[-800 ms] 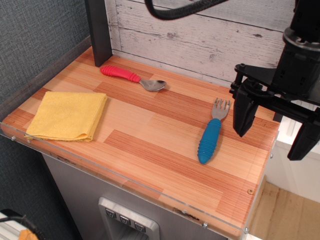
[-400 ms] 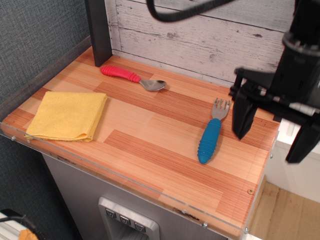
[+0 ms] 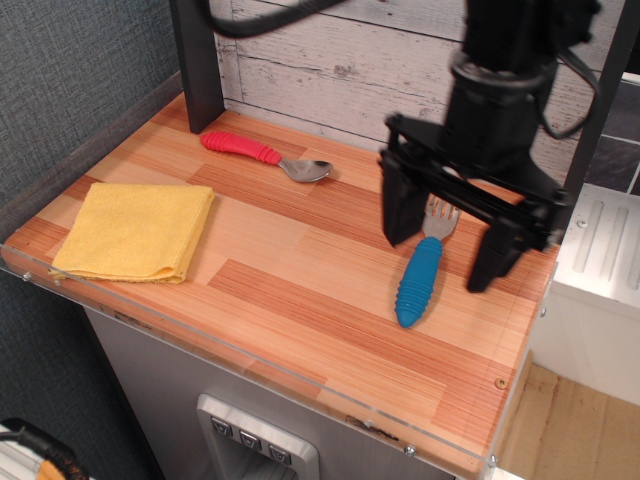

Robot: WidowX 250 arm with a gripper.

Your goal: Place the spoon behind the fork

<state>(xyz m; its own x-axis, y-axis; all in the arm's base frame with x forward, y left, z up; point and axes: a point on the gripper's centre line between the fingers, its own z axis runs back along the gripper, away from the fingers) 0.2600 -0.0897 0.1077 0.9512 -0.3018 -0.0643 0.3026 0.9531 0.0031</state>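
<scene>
The spoon [image 3: 262, 155] with a ribbed red handle and shiny bowl lies at the back of the wooden table, near the white plank wall. The fork [image 3: 422, 274] with a ribbed blue handle lies at the right, tines pointing toward the wall. My gripper [image 3: 446, 261] is open and empty, hanging above the fork with one finger [image 3: 400, 208] on each side of it; it hides part of the tines. The spoon is well to the gripper's left.
A folded yellow cloth [image 3: 136, 232] lies at the front left of the table [image 3: 300, 300]. A dark post [image 3: 197, 60] stands at the back left corner. The table's right edge is near the fork, with a white unit [image 3: 600, 290] beyond.
My gripper has moved left from beyond the table's right edge to above the fork. It stays open. The spoon, fork and cloth have not moved.
</scene>
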